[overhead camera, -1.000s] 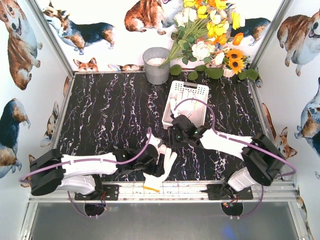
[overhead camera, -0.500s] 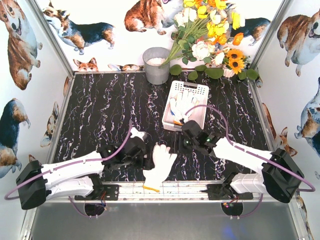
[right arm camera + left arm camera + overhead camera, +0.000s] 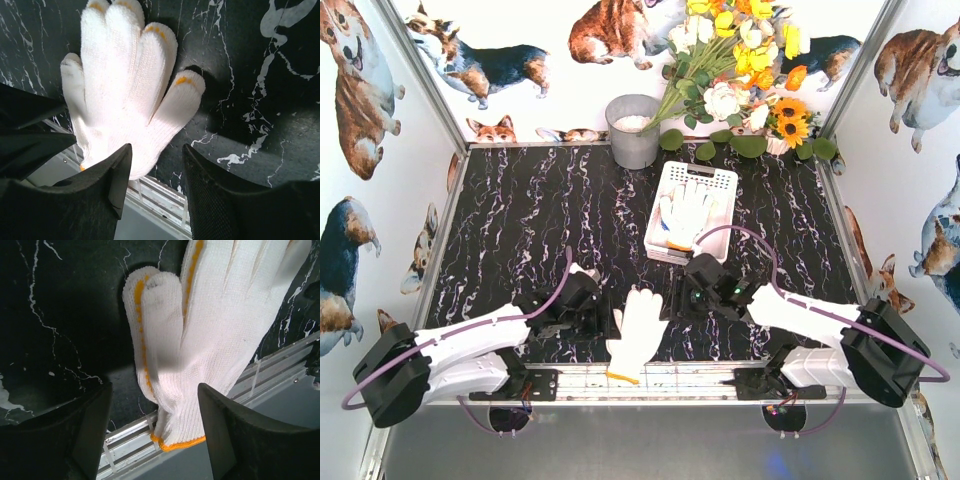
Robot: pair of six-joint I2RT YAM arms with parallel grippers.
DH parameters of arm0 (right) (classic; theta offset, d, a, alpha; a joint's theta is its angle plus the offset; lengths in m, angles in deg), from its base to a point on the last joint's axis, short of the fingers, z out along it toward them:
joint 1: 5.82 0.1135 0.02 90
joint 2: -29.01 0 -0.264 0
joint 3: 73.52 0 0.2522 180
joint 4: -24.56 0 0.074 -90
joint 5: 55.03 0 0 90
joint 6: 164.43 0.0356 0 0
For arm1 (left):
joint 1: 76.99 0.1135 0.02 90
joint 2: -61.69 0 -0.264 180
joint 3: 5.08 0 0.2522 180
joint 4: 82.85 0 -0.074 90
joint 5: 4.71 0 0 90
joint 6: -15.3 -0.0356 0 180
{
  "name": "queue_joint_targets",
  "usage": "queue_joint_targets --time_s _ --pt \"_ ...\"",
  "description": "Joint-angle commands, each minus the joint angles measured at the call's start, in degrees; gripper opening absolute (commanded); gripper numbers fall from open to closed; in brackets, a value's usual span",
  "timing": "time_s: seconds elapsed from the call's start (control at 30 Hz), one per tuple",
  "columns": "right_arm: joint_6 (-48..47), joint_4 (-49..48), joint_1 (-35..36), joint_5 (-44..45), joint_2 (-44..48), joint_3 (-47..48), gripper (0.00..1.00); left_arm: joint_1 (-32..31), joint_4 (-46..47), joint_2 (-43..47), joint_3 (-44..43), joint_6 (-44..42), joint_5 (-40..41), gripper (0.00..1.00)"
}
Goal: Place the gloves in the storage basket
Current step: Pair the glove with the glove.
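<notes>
A white knit glove (image 3: 638,335) with an orange cuff edge lies flat at the table's near edge, fingers pointing away and cuff over the metal rail. My left gripper (image 3: 608,322) sits just left of it, open. In the left wrist view the glove (image 3: 215,340) fills the upper right, and its cuff shows between the spread fingers of the left gripper (image 3: 155,390). My right gripper (image 3: 672,303) is open just right of the glove. Its wrist view shows the glove (image 3: 125,100) ahead of the right gripper (image 3: 157,149). The white storage basket (image 3: 720,180) holds white gloves (image 3: 685,210).
A grey metal bucket (image 3: 633,130) stands at the back, left of the basket. A bunch of flowers (image 3: 740,70) leans over the back right corner. An aluminium rail (image 3: 700,375) runs along the near edge. Patterned walls close in the table.
The left gripper has drawn back to the left, leaving the glove flat on the table. The right gripper has come from the basket's near end down to the glove's right side.
</notes>
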Motion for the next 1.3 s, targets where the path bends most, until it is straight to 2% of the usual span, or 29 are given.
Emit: queue_joint_targets --time_s 0.0,0.13,0.23,0.47,0.6,0.73,0.87,0.97,1.1,1.27 --pt "3.9 -7.1 0.6 -0.6 -1.1 -3.3 0.46 0.5 3.4 -1.6 0.3 0.8 -1.3 0.59" --pt "5.0 -11.6 0.8 -0.4 -2.9 -4.8 0.4 0.5 6.0 -2.1 1.1 2.0 -0.9 0.49" --pt "3.5 -11.2 0.8 1.8 -5.0 -4.0 0.31 0.5 6.6 -2.8 1.1 2.4 -0.5 0.41" --pt "-2.4 -6.5 0.0 8.4 -7.5 0.4 0.1 -0.2 8.1 -3.3 1.1 3.2 -0.6 0.36" --pt "-7.4 -4.4 -2.9 9.3 -9.7 3.9 0.05 -1.3 6.3 -3.3 0.0 3.0 1.6 0.42" --pt "-11.3 -5.3 -5.5 8.1 -12.5 7.1 0.04 -2.1 3.6 -3.0 -1.9 2.0 3.4 0.62" --pt "-15.0 -4.5 -5.7 8.3 -15.1 11.0 0.07 -2.1 -3.2 -1.4 -4.8 0.9 7.2 0.75" --pt "-16.1 -3.6 -5.7 8.2 -15.9 12.7 0.15 -2.1 -6.5 1.1 -6.3 0.4 9.2 0.8" --pt "-16.7 -1.8 -5.6 7.0 -13.9 13.6 0.32 -2.1 -9.8 2.6 -9.4 -2.9 11.0 0.81" --pt "-16.7 3.4 -5.6 8.1 -5.8 13.0 0.46 -2.1 -13.2 0.5 -16.1 -8.0 12.2 0.76"
